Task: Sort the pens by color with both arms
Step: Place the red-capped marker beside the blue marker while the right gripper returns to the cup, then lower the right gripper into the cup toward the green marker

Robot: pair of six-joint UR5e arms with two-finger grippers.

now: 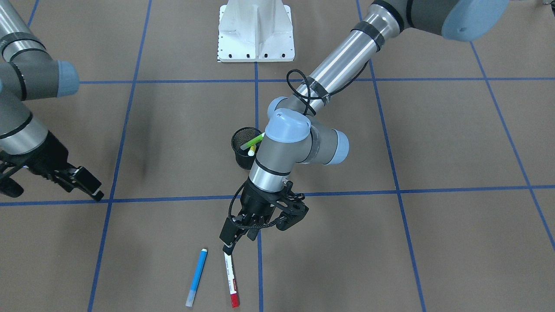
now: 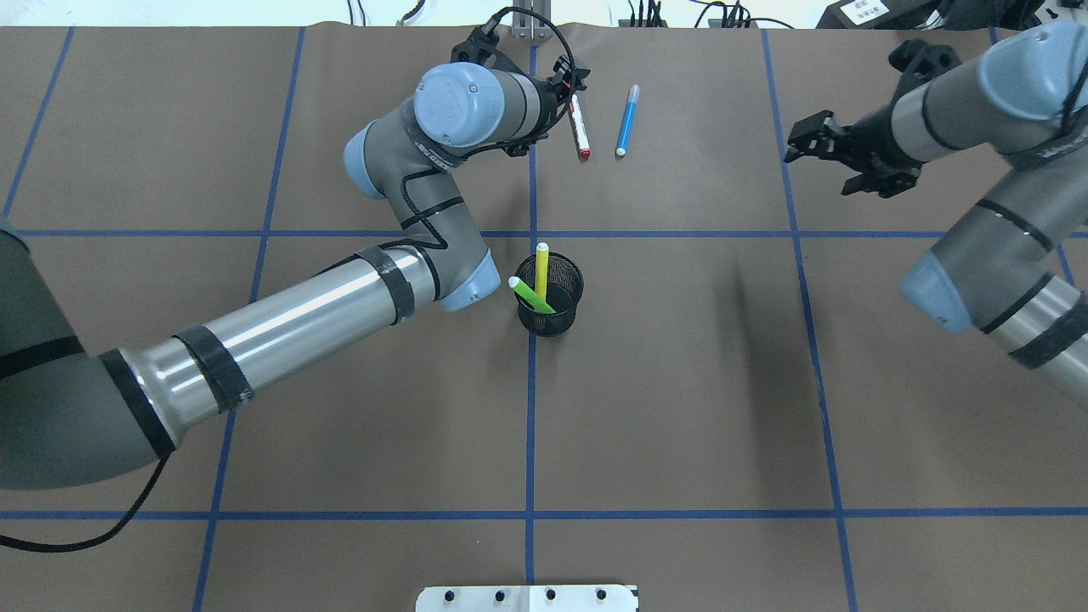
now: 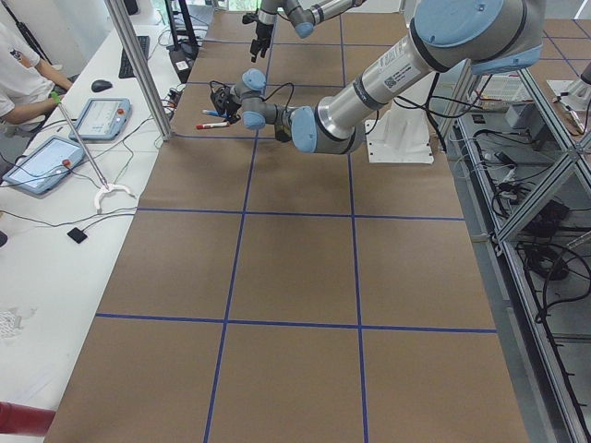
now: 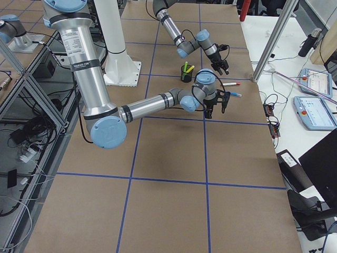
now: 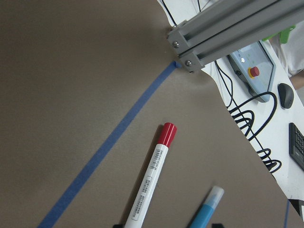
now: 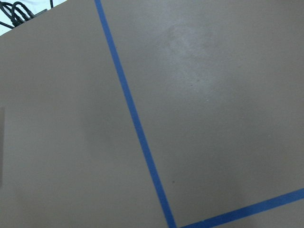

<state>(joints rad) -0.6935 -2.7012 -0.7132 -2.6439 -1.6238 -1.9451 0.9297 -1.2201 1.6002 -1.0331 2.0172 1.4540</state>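
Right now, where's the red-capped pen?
In the overhead view the red-capped pen lies flat near the table's far edge, just right of the centre tape line, between the left gripper and the blue pen.

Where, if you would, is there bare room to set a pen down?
Bare: the squares between the mesh cup and the right end effector, and nearer the base. Crowded: around the left end effector, red pen and blue pen.
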